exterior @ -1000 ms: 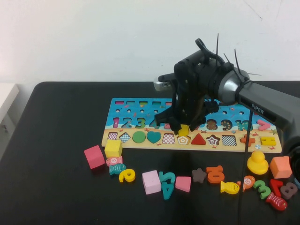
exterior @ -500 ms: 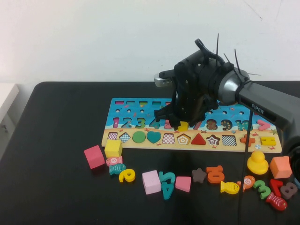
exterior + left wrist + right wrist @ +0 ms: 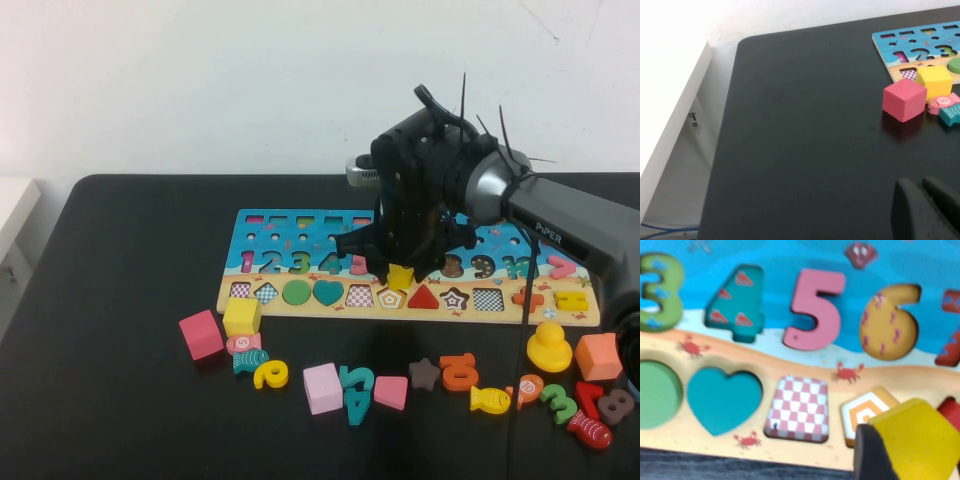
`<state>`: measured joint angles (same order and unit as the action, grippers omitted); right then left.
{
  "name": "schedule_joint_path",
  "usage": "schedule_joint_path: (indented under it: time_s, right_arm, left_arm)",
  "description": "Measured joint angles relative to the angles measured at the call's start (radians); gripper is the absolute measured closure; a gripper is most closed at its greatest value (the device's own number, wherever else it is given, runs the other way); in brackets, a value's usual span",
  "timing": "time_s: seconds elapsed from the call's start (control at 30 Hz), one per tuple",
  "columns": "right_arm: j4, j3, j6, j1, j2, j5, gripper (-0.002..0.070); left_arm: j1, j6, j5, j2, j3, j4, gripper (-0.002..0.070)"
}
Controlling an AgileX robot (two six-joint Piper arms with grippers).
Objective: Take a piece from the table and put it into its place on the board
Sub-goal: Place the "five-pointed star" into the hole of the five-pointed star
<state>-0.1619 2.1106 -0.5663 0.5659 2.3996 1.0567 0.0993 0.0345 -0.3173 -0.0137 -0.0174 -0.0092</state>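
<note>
Yellow piece [image 3: 400, 276] clamped in right gripper [image 3: 400, 272], shifted right, now above pentagon slot [image 3: 390, 297] on board [image 3: 300, 225], left gripper [image 3: 927, 210] high over table [image 3: 800, 140], fingers can't tell

The high camera is sitting up on the robot's own side, looking down across the table [image 3: 120, 420] toward the back wall, far enough off to take in the whole board [image 3: 300, 295]. The left wrist camera is riding high and looking over the table's bare stretch, catching just the board's end [image 3: 900, 47] plus the pink cube [image 3: 904, 99], which the high view is seeing too [image 3: 201, 334]. The right wrist camera is hanging really close over the board's middle [image 3: 740, 340], facing down at numbers and slots.
</note>
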Motion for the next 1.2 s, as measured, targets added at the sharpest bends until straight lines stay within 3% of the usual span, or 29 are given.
schedule_joint_path:
  time_s: [0.87,1.2]
  right_arm:
    - [0.064,0.008,-0.053,0.0,0.06,-0.024,0.0315]
    - [0.051,0.008,0.023,0.0,0.06,-0.024,0.0315]
  left_arm:
    - [0.0,0.0,0.0,0.0,0.0,0.0,0.0678]
    - [0.0,0.0,0.0,0.0,0.0,0.0,0.0678]
